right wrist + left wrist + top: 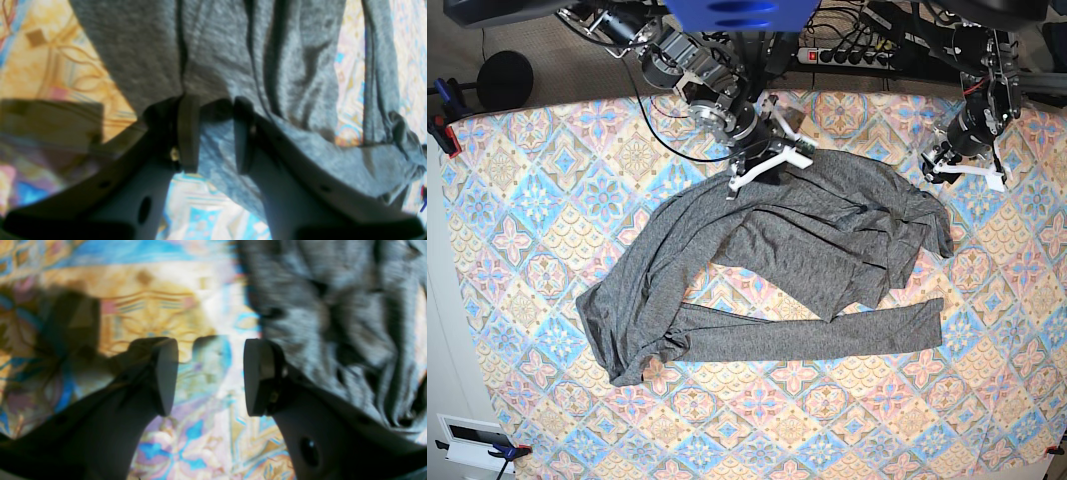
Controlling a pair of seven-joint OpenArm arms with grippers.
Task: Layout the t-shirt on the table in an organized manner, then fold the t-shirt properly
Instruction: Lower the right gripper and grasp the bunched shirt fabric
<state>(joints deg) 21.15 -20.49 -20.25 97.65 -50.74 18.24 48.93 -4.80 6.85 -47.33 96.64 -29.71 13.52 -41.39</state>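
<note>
While the shirt (767,270) sprawls across the middle of the table (527,180), it is far from flat — the dark grey knit is bunched and twisted, with one broad mass running from the upper middle toward the right edge, a wide band curving down the near left side, and a long narrow strip lying straight along the front. Bare patches of the blue, pink and cream tile pattern show between these parts. In the base view the right gripper (772,160) sits at the shirt's upper edge, on that view's left of centre; its wrist camera shows the two dark pads (188,133) partly closed with grey fabric lying below them, so it holds nothing yet. The cloth there lies on the table in soft folds, with patterned table visible to either side. The left gripper (962,172) stands at the base view's right, just beside the shirt's right end but apart from it. Its wrist view shows the jaws spread with only the table's pattern in the gap between the pads (166,373) — nothing held — and crumpled grey fabric lying off to one side, next to one finger. No containers appear on the table.
</note>
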